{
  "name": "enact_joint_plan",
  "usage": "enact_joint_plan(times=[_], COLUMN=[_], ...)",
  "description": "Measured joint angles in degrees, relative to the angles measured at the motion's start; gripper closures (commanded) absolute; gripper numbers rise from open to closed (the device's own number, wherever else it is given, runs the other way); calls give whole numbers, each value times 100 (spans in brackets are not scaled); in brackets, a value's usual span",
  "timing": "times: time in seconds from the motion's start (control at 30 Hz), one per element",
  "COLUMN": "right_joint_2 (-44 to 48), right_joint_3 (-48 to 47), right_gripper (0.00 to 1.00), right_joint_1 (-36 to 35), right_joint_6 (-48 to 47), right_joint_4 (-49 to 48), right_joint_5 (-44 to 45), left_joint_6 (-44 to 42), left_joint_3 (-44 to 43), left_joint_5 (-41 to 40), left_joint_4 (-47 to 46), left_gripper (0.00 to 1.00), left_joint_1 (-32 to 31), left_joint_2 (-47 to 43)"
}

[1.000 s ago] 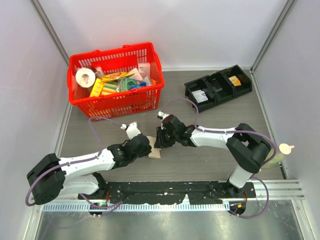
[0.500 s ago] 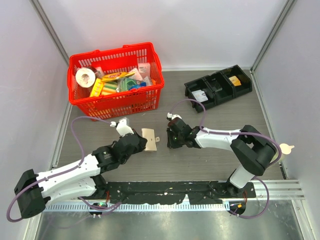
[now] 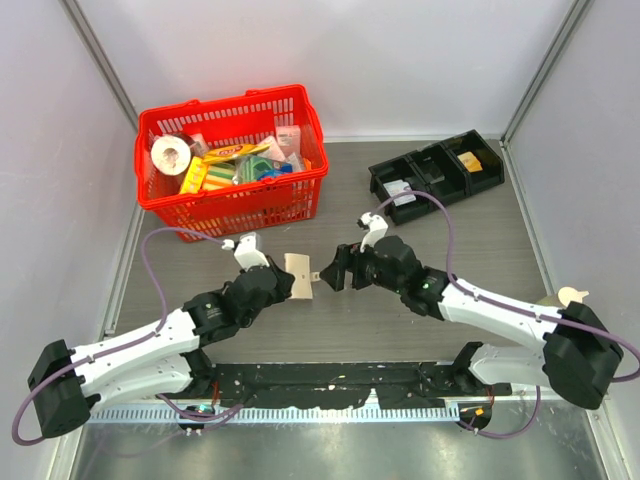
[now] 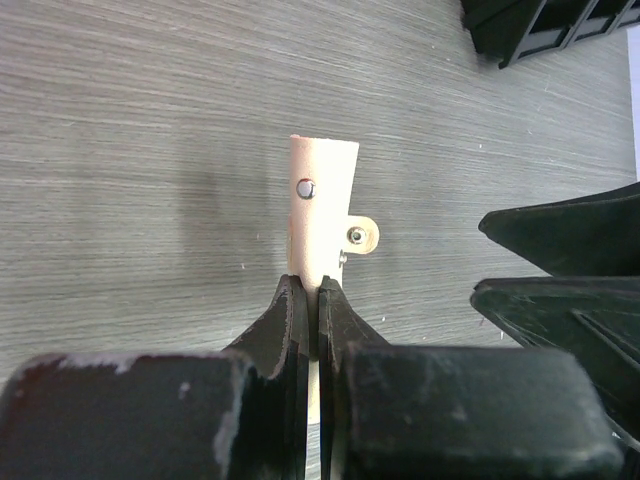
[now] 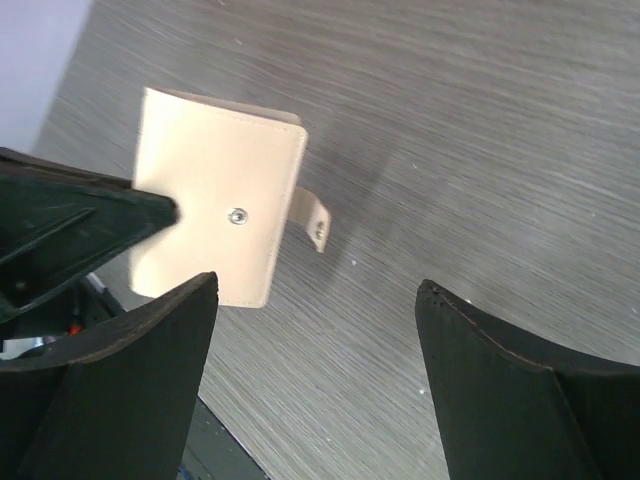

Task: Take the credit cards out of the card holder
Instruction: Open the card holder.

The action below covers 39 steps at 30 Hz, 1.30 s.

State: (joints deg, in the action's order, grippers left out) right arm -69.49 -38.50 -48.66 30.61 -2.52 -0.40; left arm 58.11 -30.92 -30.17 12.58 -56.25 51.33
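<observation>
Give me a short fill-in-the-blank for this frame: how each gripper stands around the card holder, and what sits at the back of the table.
The left gripper is ___ on the card holder.
The right gripper stands ___, facing the holder.
The basket at the back is ___ in colour.
The black tray has ___ compartments.
Missing words: shut; open; red; three.

Bright, even light comes from overhead and the walls wash out pale. In the left wrist view a soft shadow lies on the surface [image 4: 150, 120] at nine o'clock of the holder [image 4: 322, 200]. In the right wrist view it falls toward three o'clock. Up close, the right end effector [image 5: 315, 288] looms dark and featureless.
</observation>
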Motion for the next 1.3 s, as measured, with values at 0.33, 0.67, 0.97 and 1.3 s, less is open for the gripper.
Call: enact_joint_plan(times=[0.33,0.67,0.97,1.3], right_joint_2=[450,96,-367,-413], right_joint_3=[979,1126,1508,1517], right_gripper=[12,29,42,95], right_joint_1=[0,85,426,498], right_joint_6=[79,138,402,474], right_joint_4=[-1539,-2472,-3187,-3698], right_joint_5=[-146,-424,-570,-929], left_joint_6=[-332,-356,-306,-308], left_joint_3=[96,175,310,343], left_joint_5=[188,463,680,898], left_joint_4=[-437,-855,-1115,-1335], left_gripper=[100,100,100,100], left_joint_1=[0,0,0,0], left_joint_2=[-264,-389,-632,-640])
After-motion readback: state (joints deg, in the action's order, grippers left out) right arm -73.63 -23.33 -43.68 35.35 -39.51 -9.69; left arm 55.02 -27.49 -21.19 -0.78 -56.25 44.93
